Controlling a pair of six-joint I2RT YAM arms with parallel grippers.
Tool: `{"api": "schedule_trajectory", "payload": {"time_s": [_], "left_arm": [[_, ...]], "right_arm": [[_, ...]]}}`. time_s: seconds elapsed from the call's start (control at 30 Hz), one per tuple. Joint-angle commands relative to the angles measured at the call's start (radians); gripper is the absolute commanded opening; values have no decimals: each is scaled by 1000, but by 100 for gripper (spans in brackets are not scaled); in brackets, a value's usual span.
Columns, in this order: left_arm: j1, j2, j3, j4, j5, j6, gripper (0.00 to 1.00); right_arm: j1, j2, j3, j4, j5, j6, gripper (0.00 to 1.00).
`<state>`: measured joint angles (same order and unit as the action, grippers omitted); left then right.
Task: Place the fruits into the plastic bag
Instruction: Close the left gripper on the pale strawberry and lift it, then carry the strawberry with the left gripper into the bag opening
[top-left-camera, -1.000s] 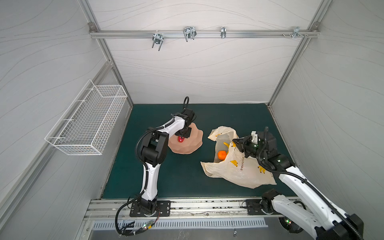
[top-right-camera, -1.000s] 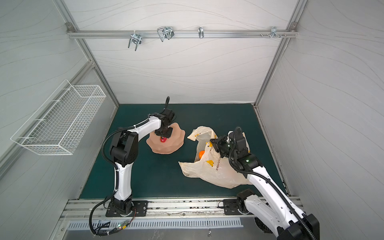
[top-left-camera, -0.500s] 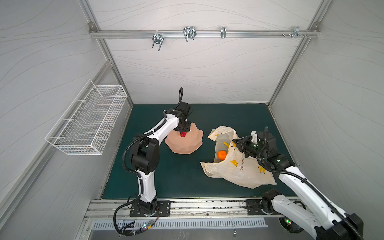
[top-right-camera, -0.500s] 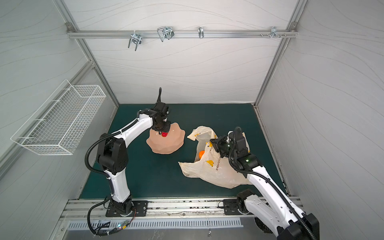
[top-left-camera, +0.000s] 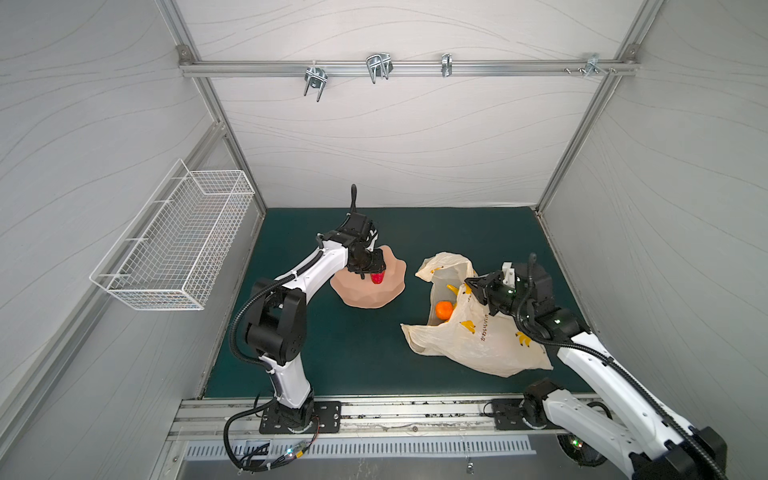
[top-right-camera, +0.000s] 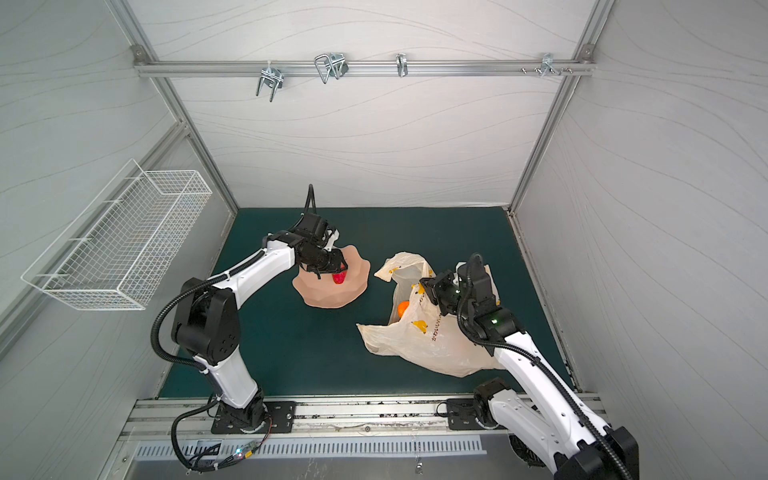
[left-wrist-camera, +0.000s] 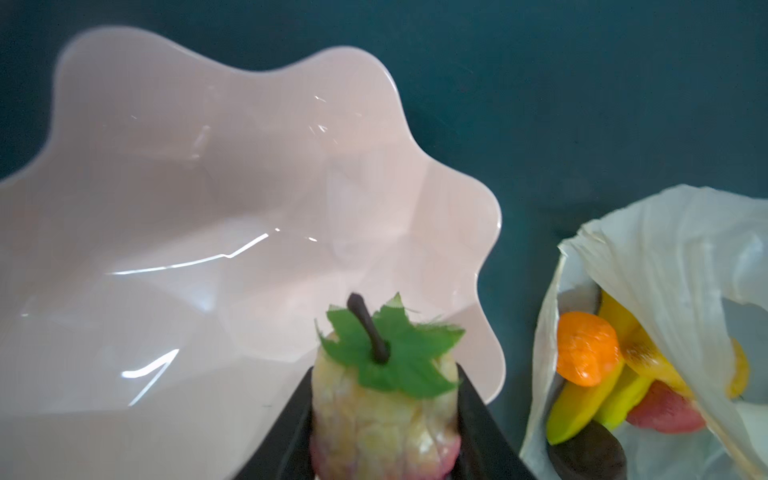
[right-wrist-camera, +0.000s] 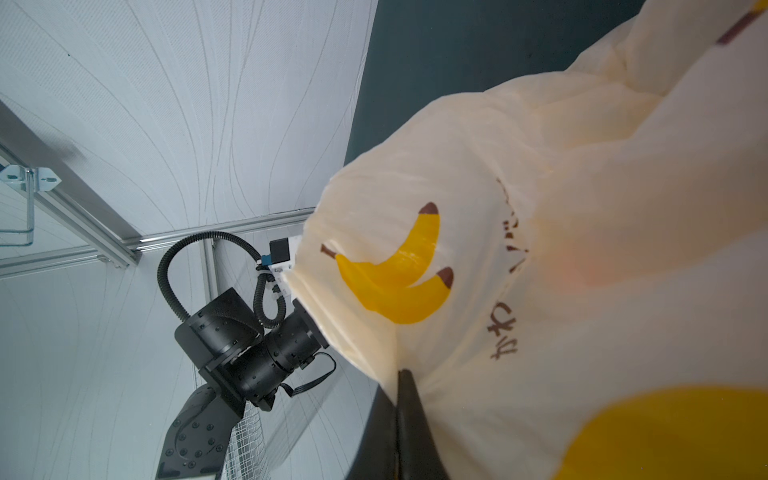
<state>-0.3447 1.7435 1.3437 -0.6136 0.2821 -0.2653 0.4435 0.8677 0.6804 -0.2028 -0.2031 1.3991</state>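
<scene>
A red strawberry (top-left-camera: 377, 277) (top-right-camera: 338, 277) with a green leaf cap and dark stem (left-wrist-camera: 384, 399) hangs just over the pink wavy-edged bowl (top-left-camera: 365, 297) (left-wrist-camera: 166, 208), with my left gripper (top-left-camera: 375, 271) (left-wrist-camera: 384, 415) shut on it. To the right, the cream plastic bag (top-left-camera: 478, 345) (top-right-camera: 440, 345) (left-wrist-camera: 685, 249) (right-wrist-camera: 582, 166) lies with its mouth facing the bowl. My right gripper (top-left-camera: 471, 286) (top-right-camera: 426, 286) (right-wrist-camera: 401, 395) is shut on its upper rim, holding the mouth up. Inside show an orange (top-left-camera: 444, 309) (left-wrist-camera: 586, 353), yellow bananas (left-wrist-camera: 582, 411), a second red strawberry (left-wrist-camera: 660, 407) and a dark fruit (left-wrist-camera: 586, 455).
A white wire basket (top-left-camera: 174, 245) hangs on the left wall. A metal rail with hooks (top-left-camera: 378, 68) runs across the back wall. Bare green mat (top-left-camera: 353, 353) lies between the bowl and the bag and in front of both.
My left gripper has lifted the strawberry from inside the bowl and shifted it slightly right toward the bag; the left elbow swung outward. The right arm and the bag have not moved.
</scene>
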Motion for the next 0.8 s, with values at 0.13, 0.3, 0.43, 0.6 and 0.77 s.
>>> {"api": "schedule_trajectory", "payload": {"time_s": [0.13, 0.3, 0.43, 0.6, 0.77], "left_arm": [[6, -115, -180, 207, 218, -73, 33], [4, -204, -332, 328, 310, -139, 32], [0, -267, -426, 412, 363, -193, 32], [-32, -302, -474, 452, 398, -203, 31], [-73, -290, -471, 468, 398, -203, 29]], "right_arm": [[-5, -6, -15, 14, -2, 21, 0], [-5, -1, -18, 23, 0, 20, 0], [-6, 5, -19, 27, 0, 21, 0], [-6, 20, -19, 38, -7, 21, 0], [-6, 35, -11, 46, -12, 22, 0]]}}
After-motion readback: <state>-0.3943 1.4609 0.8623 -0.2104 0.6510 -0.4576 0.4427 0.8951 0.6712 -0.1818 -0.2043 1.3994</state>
